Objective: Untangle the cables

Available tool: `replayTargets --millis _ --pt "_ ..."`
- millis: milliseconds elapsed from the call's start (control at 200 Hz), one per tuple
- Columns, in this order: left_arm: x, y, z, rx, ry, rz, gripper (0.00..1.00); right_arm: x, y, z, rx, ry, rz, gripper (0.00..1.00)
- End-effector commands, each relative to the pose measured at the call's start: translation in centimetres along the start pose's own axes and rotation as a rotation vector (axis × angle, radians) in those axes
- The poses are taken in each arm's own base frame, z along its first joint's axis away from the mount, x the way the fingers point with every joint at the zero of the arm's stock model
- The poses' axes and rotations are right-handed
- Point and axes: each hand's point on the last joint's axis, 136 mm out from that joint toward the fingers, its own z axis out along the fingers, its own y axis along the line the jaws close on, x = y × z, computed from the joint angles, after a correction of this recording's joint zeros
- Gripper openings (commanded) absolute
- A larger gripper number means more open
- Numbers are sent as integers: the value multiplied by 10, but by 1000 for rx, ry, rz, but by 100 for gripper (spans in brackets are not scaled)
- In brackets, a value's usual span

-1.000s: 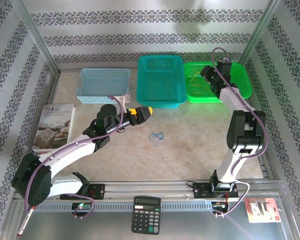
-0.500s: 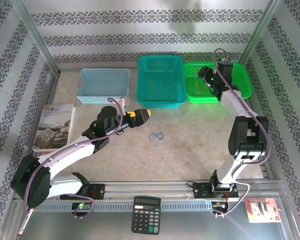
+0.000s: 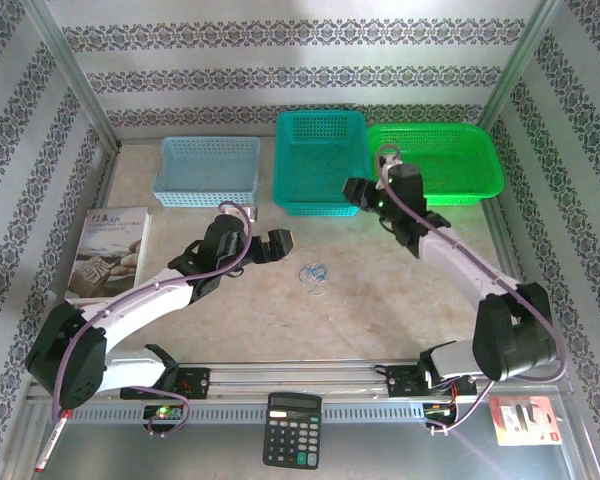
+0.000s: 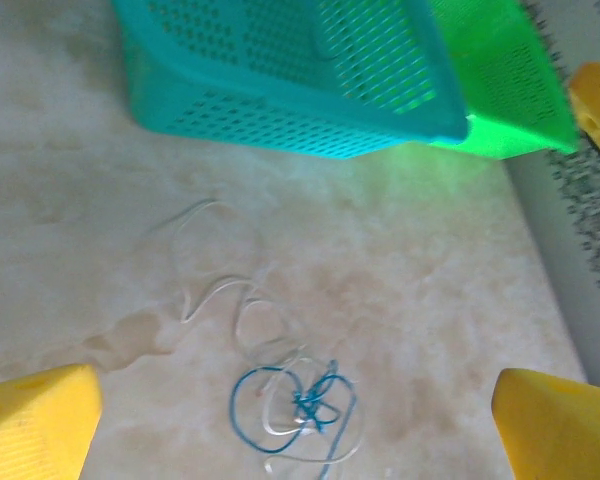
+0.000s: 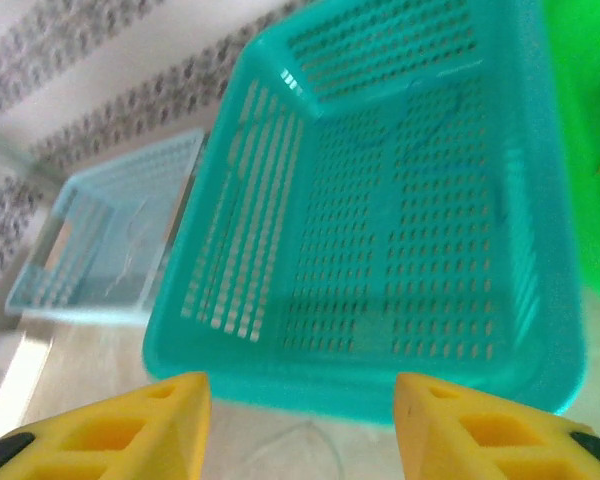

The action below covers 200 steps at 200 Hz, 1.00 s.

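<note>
With your left gripper (image 3: 278,243) wide open and right gripper (image 3: 358,192) half open, both empty, pinch the soft, light cables (image 4: 298,412) by the pale loop up-left of the blue knot.

Right pincer (image 3: 355,190) swung from green basket (image 3: 480,186) to teal basket (image 3: 320,208) front; left pincer (image 3: 278,243) nearer cables (image 3: 313,272).

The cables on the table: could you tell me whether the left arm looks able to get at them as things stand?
Probably yes. The left gripper is open and close beside the cables, which lie loose on the bare table with nothing between; the teal basket stands farther back.
</note>
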Motion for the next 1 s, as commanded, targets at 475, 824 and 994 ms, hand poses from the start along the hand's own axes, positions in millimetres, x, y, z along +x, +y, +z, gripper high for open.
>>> replayTargets --millis 475,824,994 --pt "22 51 65 -270 244 175 65 120 -4 -41 28 105 -88 52" --pt "29 64 105 -339 322 255 53 133 -21 -59 52 89 -68 52" --pt "30 65 115 -373 331 292 48 133 -18 -58 42 96 -67 53"
